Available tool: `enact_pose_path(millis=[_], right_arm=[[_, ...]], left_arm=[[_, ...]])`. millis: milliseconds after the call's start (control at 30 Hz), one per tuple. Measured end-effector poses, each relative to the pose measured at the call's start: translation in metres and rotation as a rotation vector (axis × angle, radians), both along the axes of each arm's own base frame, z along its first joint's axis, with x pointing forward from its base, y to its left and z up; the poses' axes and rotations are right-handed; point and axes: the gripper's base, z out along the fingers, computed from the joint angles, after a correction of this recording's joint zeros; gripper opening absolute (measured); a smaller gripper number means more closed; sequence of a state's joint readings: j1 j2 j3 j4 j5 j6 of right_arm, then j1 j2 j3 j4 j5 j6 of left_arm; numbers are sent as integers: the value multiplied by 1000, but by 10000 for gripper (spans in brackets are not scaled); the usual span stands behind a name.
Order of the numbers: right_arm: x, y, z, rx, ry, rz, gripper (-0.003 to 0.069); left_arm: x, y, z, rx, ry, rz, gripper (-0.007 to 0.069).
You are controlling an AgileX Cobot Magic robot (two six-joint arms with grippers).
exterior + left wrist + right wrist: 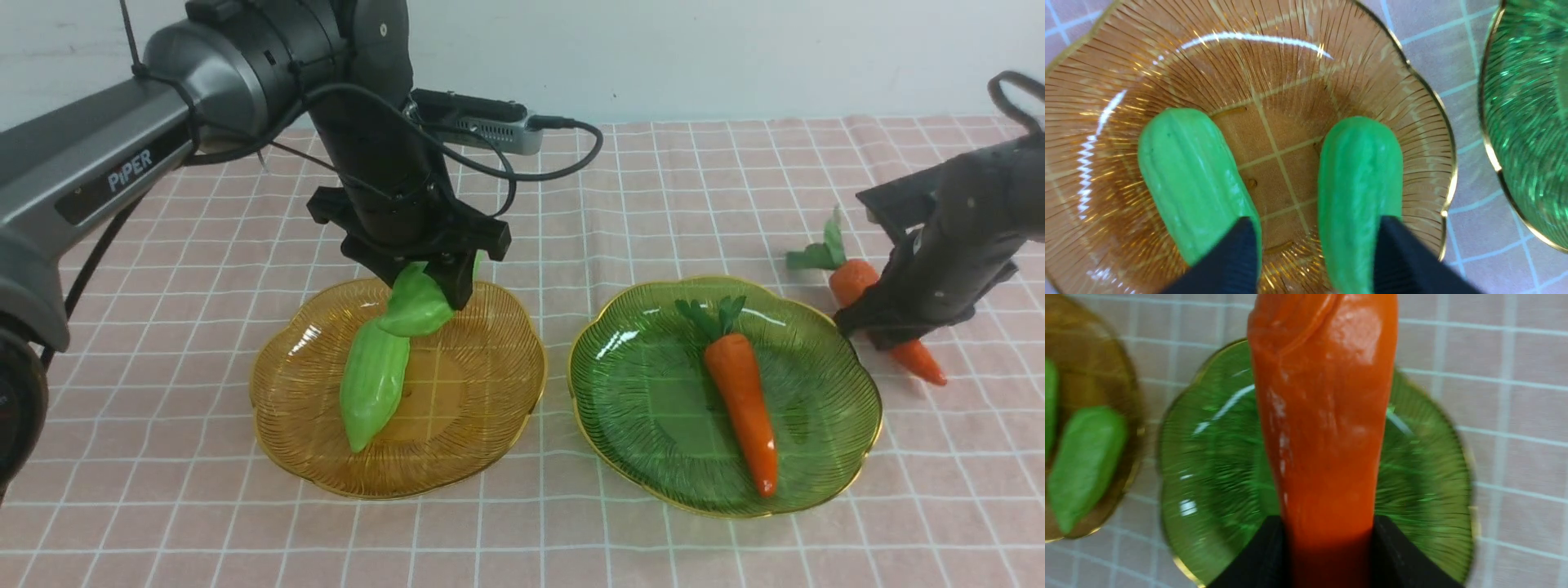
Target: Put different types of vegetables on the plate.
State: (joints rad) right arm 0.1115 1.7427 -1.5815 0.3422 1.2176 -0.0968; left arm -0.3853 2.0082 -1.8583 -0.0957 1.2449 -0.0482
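Observation:
My left gripper [433, 290] hangs over the amber plate [490, 441] with its jaws apart. A light-green gourd [418, 304] stands tilted between them; in the left wrist view [1359, 183] it lies against one finger [1404, 261], with a gap to the other. A second gourd [374, 384] lies flat on that plate. One carrot [739, 396] lies on the green plate [645, 392]. My right gripper [886, 331] is shut on the second carrot [853, 282] just off the green plate's right rim. The right wrist view shows this carrot [1327, 416] between the fingers.
A pink checked cloth [653, 188] covers the table up to a pale wall at the back. The two plates sit side by side with a narrow strip of cloth between them [557, 359]. The left arm's cable [563, 163] loops behind the amber plate.

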Motion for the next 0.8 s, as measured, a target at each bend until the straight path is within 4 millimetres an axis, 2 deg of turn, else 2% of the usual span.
enact_pose_path(millis=[67,167,200,267,300,333,400,467,567,667,733,800], right_arm=[[0,15,-3,43,14,40,233],[0,43,-17,56,45,114,233],[1,50,-21,55,51,128,233],[3,73,-40,38,86,165,233],[4,81,-50,17,113,166,237],[6,87,-63,-5,147,153,251],[7,96,-82,-62,193,127,319],[8,98,-90,-89,211,116,399],[7,99,-92,-107,226,124,479],[2,97,-84,-127,209,196,509],[-2,94,-68,-134,162,228,490],[-15,89,-33,-120,71,237,425]], left_arm=[[-2,1,6,-4,-14,-1,344],[-11,5,29,-20,-67,-6,138],[-15,7,38,-27,-88,-8,112],[-31,13,71,-55,-162,-10,18],[-44,18,90,-71,-205,-11,6],[-53,22,98,-78,-222,-11,0],[-77,32,114,-93,-249,-7,-3],[-99,40,122,-98,-260,-5,-3],[-143,60,129,-95,-276,8,-3],[-175,74,119,-80,-258,20,-3],[-188,79,114,-78,-246,28,-3],[-204,85,106,-79,-233,40,-3]])
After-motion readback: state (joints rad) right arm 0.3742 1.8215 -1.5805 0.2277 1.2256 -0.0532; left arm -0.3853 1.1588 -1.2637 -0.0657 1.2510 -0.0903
